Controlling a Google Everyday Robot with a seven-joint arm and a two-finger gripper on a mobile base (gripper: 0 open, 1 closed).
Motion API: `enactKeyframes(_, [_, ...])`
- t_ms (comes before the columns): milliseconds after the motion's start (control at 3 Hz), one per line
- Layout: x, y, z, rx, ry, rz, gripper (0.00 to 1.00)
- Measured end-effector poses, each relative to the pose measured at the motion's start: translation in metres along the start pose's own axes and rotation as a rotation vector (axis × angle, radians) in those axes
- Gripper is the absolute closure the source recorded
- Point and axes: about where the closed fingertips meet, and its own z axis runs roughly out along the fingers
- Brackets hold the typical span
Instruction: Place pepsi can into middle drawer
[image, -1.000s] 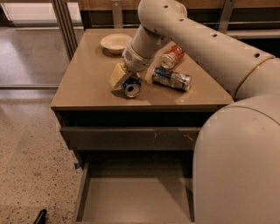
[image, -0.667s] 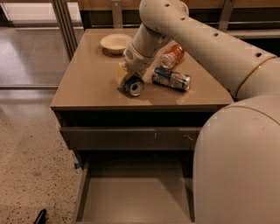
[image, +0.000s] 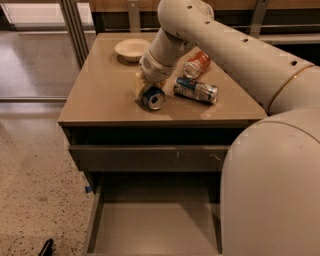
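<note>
The pepsi can (image: 154, 98), dark blue with a silver end facing me, lies on its side on the cabinet top near the front edge. My gripper (image: 148, 90) comes down on it from behind, and its pale fingers (image: 138, 85) are closed against the can's sides. The can still rests on the top. The middle drawer (image: 155, 227) is pulled out wide open below, showing a plain flat floor with nothing in it.
A silver-and-light-blue can (image: 196, 90) and an orange-red can (image: 196, 64) lie just right of the gripper. A cream bowl (image: 132, 49) stands at the back left. A drawer with pale scratches on its front (image: 150, 158) sits slightly out above the open one. My arm fills the right side.
The gripper's left finger has moved in toward the pepsi can and now touches it. The can and the arm have barely shifted.
</note>
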Motion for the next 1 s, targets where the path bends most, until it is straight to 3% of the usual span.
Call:
enactKeyframes(667, [-0.005, 0.003, -0.009, 0.0, 0.0, 0.0, 1.0])
enactKeyframes(1000, [0.002, 0.003, -0.022, -0.022, -0.008, -0.078, 1.0])
